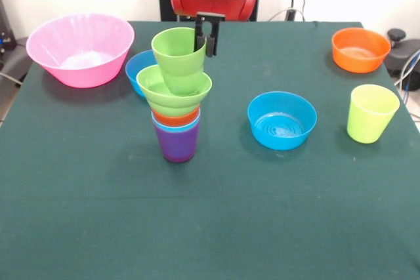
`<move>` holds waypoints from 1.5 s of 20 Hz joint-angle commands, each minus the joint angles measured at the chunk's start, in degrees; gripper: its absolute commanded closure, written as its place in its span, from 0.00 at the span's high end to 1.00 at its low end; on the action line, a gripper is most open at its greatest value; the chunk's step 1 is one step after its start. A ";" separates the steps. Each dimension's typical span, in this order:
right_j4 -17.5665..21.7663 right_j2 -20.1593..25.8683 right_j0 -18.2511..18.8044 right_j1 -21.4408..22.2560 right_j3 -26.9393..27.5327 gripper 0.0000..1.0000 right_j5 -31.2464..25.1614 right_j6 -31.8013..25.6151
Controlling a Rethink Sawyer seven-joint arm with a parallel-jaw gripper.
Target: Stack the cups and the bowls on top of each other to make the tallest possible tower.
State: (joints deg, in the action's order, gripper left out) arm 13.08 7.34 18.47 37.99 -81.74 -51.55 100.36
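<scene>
Roughly halfway: tower (176, 113) mid-table has purple, lt-blue, orange cups + ridged green bowl, gripper (205, 39) clamped on tilted green cup's (180, 57) rim atop it; yellow-green cup (371, 113), 2 blue, orange, pink bowls left.

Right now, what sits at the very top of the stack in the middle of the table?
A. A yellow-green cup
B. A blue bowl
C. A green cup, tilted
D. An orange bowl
C. The green cup leans at the top of the stack, inside the green bowl, with the tool at its rim; the orange bowl, yellow-green cup and blue bowl stand apart on the table.
</scene>
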 commanded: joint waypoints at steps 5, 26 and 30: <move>1.82 2.07 1.68 -2.30 1.78 0.00 -2.98 -1.92; 2.05 2.37 1.30 -4.46 -3.50 0.00 8.37 2.95; 1.53 2.08 1.02 -3.00 -5.58 0.00 9.07 3.42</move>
State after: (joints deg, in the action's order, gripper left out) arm 13.43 7.36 20.74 35.57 -81.82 -46.16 100.36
